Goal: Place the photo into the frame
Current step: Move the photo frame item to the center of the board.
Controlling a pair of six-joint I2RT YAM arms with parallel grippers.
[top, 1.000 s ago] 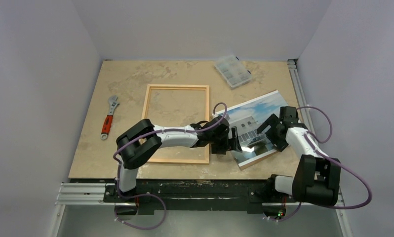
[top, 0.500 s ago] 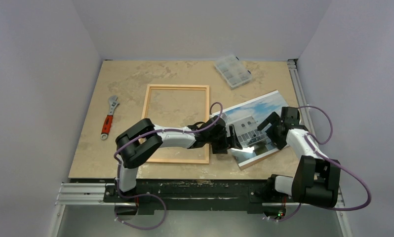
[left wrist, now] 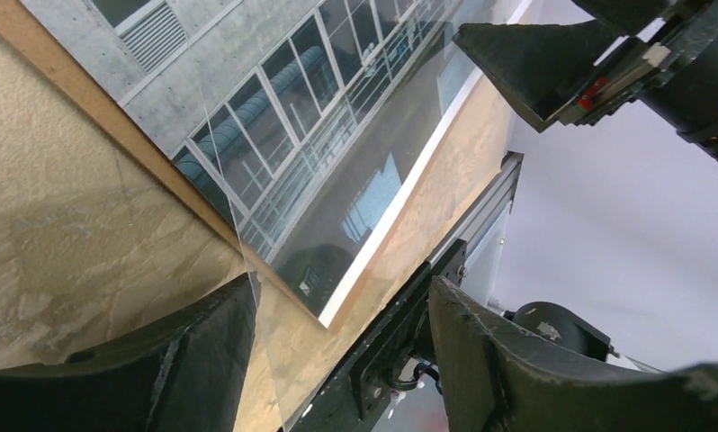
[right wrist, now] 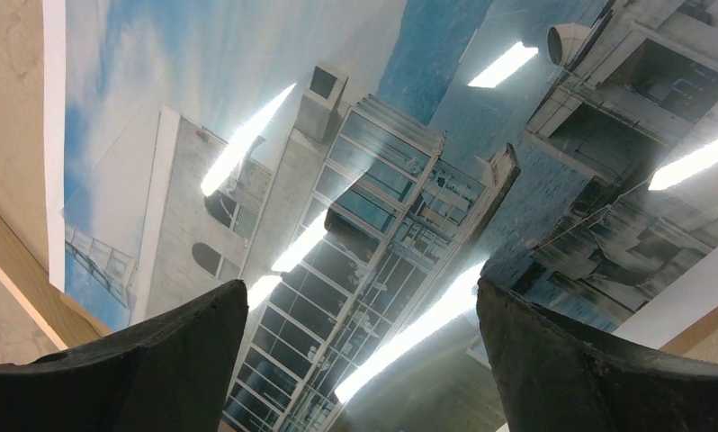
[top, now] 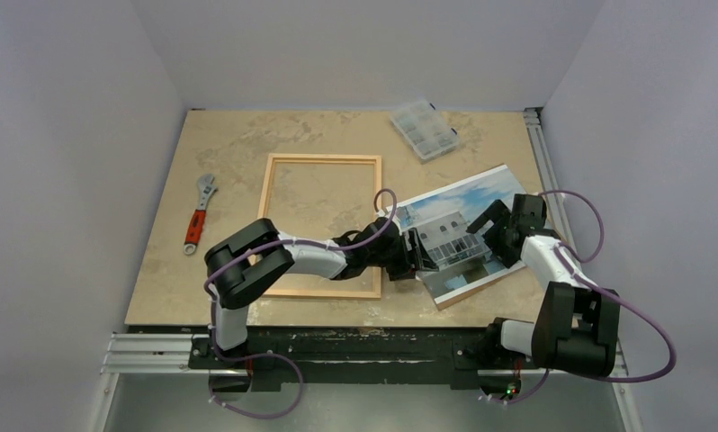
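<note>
The photo (top: 459, 205) of a white building under blue sky lies tilted on a brown board (top: 447, 296), right of the light wood frame (top: 324, 162), which lies flat on the table. My left gripper (top: 420, 253) is low at the photo's near-left edge. It is open, and the board's corner and a thin clear sheet's edge (left wrist: 243, 270) reach between its fingers (left wrist: 166, 369). The photo (left wrist: 328, 126) fills that view's top. My right gripper (top: 492, 231) hovers open over the photo (right wrist: 355, 162), nothing between its fingers (right wrist: 148, 360).
A red-handled wrench (top: 199, 214) lies left of the frame. A clear plastic compartment box (top: 425, 129) sits at the back right. A metal rail (top: 542, 162) runs along the table's right edge, and walls close in on three sides.
My left gripper has stayed at the photo's near-left edge, and its jaws have narrowed somewhat. My right gripper has shifted slightly away from me over the photo, still wide.
</note>
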